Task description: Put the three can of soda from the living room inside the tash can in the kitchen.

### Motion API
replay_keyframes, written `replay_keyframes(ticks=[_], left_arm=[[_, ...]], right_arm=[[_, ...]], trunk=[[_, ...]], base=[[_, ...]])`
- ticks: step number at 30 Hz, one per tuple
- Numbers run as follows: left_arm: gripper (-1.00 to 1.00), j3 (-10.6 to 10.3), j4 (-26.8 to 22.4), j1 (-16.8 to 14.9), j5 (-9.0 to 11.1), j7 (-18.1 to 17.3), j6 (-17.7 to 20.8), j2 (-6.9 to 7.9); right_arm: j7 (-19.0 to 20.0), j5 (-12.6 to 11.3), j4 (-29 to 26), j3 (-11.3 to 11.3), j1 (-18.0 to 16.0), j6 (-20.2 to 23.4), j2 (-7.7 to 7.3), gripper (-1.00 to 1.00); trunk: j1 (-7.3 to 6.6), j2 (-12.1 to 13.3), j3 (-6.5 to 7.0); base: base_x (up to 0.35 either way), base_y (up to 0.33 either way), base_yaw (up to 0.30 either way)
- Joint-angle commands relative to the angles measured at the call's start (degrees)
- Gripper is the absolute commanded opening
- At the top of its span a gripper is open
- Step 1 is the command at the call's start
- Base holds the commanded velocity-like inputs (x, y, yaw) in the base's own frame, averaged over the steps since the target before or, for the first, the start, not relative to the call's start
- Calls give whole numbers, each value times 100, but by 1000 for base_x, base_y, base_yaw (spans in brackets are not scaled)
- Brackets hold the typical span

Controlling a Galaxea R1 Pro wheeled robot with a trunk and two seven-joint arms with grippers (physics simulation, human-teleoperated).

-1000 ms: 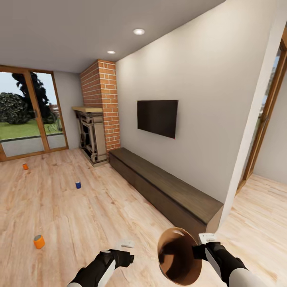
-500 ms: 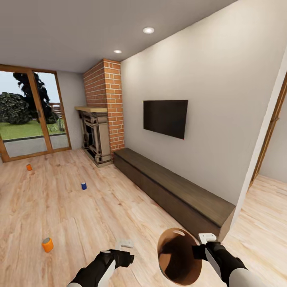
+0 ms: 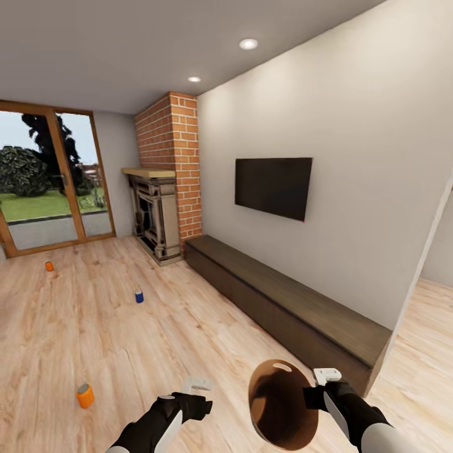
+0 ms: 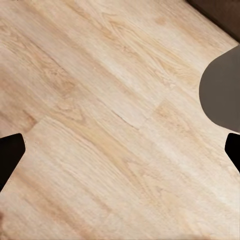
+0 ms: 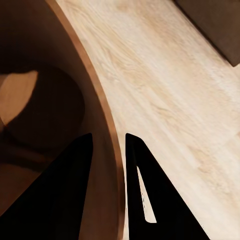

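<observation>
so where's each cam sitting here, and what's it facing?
Head: up on the robot, facing the TV wall and three soda cans on the floor; both arms show, left hand.
Left wrist: faces plank floor, fingers wide apart.
Right wrist: right hand pinching the trash can rim.
Shared: trash can, floor.

Open plank floor (image 3: pixel 157 340) fills the lower left and centre of the head view, broken by three small cans: orange (image 3: pixel 85 396) at lower left, blue (image 3: pixel 139 296) mid-left, orange (image 3: pixel 48 266) far left. A long low cabinet (image 3: pixel 296 308) and fireplace (image 3: pixel 154 217) block the right-hand wall.
</observation>
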Motion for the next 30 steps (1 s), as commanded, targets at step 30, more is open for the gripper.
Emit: replay_keyframes(ticks=[30], left_arm=[[100, 0, 1, 0, 0, 0, -8, 0]], right_arm=[[22, -33, -6, -14, -3, 0, 0, -100]], trunk=[[0, -1, 1]], base=[[77, 101, 0]])
